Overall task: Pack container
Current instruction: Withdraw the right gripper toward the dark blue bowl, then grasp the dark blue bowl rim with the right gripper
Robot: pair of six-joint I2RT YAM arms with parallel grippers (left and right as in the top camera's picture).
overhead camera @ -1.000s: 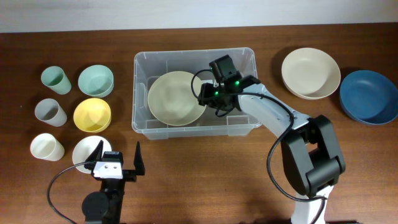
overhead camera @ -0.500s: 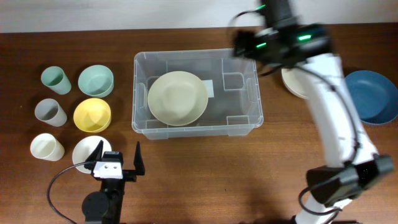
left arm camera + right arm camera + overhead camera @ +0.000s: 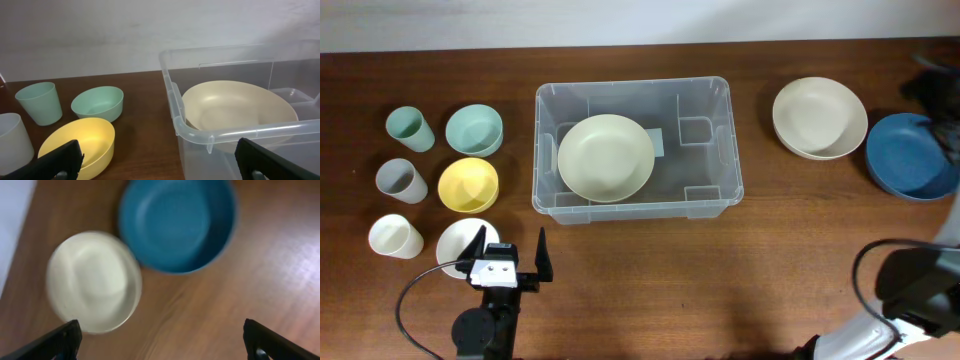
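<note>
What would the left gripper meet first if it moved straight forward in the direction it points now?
Probably the container, at its near corner, which sits almost midway ahead of the left gripper. The yellow bowl lies just to one side; depth is unclear.

Even bright light; right wrist view motion-blurred.

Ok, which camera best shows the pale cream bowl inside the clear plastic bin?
The overhead view: the pale cream bowl shows whole from above in the clear plastic bin. The left wrist view shows it side-on, partly behind the bin's rim. The right wrist view misses it.
</note>
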